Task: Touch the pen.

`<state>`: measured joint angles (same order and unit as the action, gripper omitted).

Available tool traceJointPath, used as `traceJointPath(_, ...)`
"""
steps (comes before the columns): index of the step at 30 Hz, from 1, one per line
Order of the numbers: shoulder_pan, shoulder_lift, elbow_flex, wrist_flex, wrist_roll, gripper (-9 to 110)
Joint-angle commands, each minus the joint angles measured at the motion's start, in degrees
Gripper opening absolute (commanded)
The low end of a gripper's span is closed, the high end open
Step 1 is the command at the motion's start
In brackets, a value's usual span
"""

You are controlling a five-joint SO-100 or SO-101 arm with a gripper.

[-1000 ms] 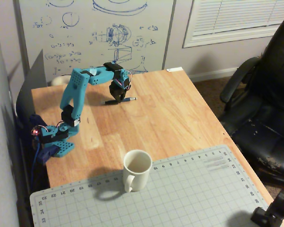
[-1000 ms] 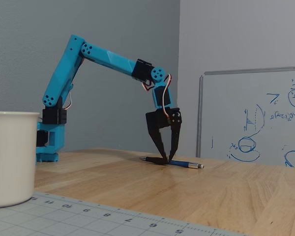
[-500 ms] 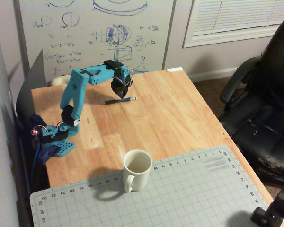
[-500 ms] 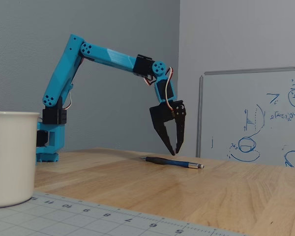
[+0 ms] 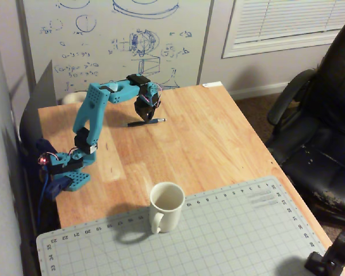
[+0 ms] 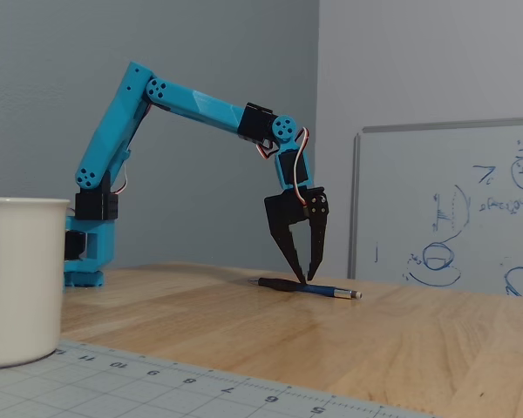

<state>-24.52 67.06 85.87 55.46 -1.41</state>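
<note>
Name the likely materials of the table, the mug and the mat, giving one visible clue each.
Table: probably wood with a clear finish; orange-brown planks with grain and a faint sheen. Mug: looks like glazed ceramic; smooth, thick-walled, white. Mat: likely matte vinyl or rubber; flat grey sheet with printed grid and ruler numbers.

Dim, soft indoor light; both fixed views grainy; mug (image 6: 17, 279) blurred up close, faint shadows on table (image 5: 184, 144)
</note>
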Motion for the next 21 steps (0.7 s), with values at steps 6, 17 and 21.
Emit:
traceJointPath(6, -1.2, 1.8, -4.1, -0.4, 0.5, 1)
traceJointPath(17, -1.2, -0.1, -4.5, -0.4, -0.2, 1)
traceJointPath(21, -1.2, -0.4, -4.7, -0.4, -0.3, 1)
